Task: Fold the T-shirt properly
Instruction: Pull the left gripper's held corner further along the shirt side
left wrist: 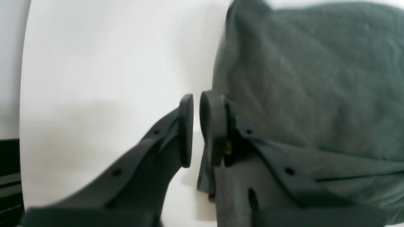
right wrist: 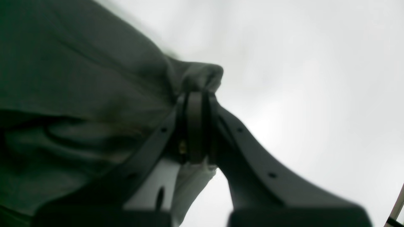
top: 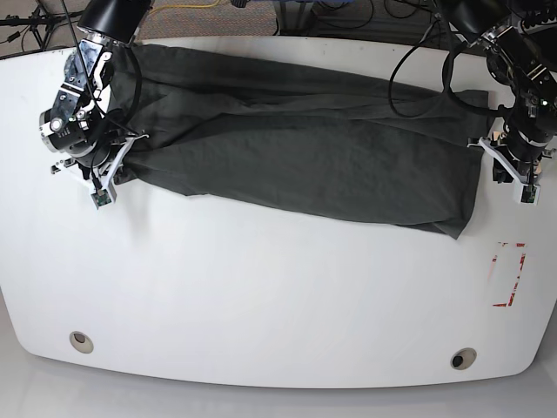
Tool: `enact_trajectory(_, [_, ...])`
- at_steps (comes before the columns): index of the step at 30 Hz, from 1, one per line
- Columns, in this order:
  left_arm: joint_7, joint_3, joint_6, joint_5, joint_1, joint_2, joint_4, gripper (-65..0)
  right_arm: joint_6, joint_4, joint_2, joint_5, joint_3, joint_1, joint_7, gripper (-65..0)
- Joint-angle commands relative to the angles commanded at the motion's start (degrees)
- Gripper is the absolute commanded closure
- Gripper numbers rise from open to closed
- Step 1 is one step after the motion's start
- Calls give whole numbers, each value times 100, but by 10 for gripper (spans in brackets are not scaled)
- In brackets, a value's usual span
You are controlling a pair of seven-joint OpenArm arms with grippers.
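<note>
Dark T-shirt (top: pixel 305 157) seen spread across upper half of white table (top: pixel 261 287), ten to two o'clock in base view. At ten o'clock, cloth pinched by right gripper (right wrist: pixel 199 94). At two o'clock, left gripper (left wrist: pixel 197 97) held over shirt's side edge, fingertips slightly parted; contact cannot be judged, view blurred.

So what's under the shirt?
White table shows around the shirt. Directly beneath, I can't tell; the cloth covers it.
</note>
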Motion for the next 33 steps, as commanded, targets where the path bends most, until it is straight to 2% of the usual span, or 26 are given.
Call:
enact_trajectory(4, [0,26,0,9,-26,0,-229,-64,0,0,-26,0,0,-53,9,0])
enact_trajectory(6, [-9,18,0,9,-53,0,-396,-85,0,0,-44,0,0,-53,9,0])
enact_trajectory(9, [-9,0,0,9,-299,0,-607,-150,0,0,-44,0,-9,-53,18,0])
enact_trajectory(12, [-9,0,0,9,-571,0,-923,-258,0,0,-44,0,-18,-35,18,0])
enact_trajectory(16, [-18,9,505,9,-985,0,-1354,-382,0,0,-44,0,-18,-26,18,0])
enact_trajectory(19, [-18,26,708,0,-1266,0,-1635,-419,0,0,-44,0,-18,-18,18,0])
enact_trajectory(24, [-97,62,901,9,-1776,0,-2251,-431,0,0,-53,0,-18,-18,18,0])
enact_trajectory(27, [-492,132,1130,18,-2022,-9,-2743,-432,0,0,-62,0,-18,-18,26,0])
enact_trajectory(30, [-905,422,1314,18,-2092,-220,-3270,-433,0,-9,-62,0,-18,-18,35,0])
enact_trajectory(33, [-1196,747,1367,0,-2207,-360,-3754,-433,0,-9,-62,9,-18,-18,105,0])
